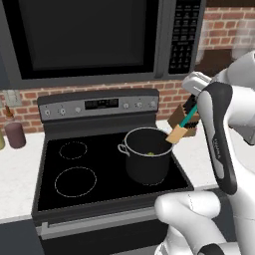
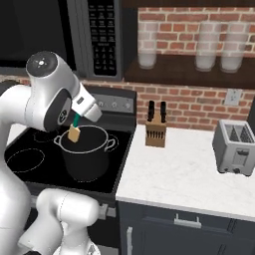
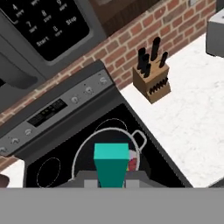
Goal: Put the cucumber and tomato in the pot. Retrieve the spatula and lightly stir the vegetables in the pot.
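Left base view: the hand (image 1: 191, 110) is gripping the spatula (image 1: 183, 125) by its teal handle, fingers closed on it, blade hanging below the hand just above the pot (image 1: 147, 155) rim. Hand view: the tomato (image 3: 133, 160) is lying inside the pot directly beneath the hand, beside the handle. A yellow-green speck, apparently the cucumber (image 1: 150, 153), is showing in the pot.

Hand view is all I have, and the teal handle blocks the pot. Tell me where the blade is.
Observer: The spatula slants down, its blade about level with the rim of the pot, on the arm's side, not deep inside.
Operator: Check for the cucumber.
Observer: A yellow-green speck, seemingly the cucumber, shows inside the pot.
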Tool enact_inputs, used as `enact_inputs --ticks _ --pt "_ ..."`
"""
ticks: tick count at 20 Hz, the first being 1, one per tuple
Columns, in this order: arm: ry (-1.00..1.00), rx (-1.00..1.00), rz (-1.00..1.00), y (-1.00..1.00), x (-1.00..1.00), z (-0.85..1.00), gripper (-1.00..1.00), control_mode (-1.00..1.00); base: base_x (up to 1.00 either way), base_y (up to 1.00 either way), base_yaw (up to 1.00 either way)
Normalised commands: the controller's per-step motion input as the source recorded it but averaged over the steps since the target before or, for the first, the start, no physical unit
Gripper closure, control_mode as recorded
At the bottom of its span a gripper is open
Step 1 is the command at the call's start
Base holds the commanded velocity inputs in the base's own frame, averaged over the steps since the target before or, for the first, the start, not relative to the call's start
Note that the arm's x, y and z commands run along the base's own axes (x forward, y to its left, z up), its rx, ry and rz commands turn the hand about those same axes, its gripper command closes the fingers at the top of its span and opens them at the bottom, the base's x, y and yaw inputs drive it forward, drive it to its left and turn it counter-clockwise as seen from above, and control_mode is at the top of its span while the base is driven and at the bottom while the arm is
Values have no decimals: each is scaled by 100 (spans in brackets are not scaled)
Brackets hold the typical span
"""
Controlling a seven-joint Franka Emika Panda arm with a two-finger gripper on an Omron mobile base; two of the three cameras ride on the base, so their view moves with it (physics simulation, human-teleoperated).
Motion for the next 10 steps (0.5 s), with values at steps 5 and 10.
enact_inputs --ticks 5,10 --pt "0 0 0 0 0 0 100 100 78 -6 1" --pt "-1 0 1 0 7 0 100 -100 68 0 1"
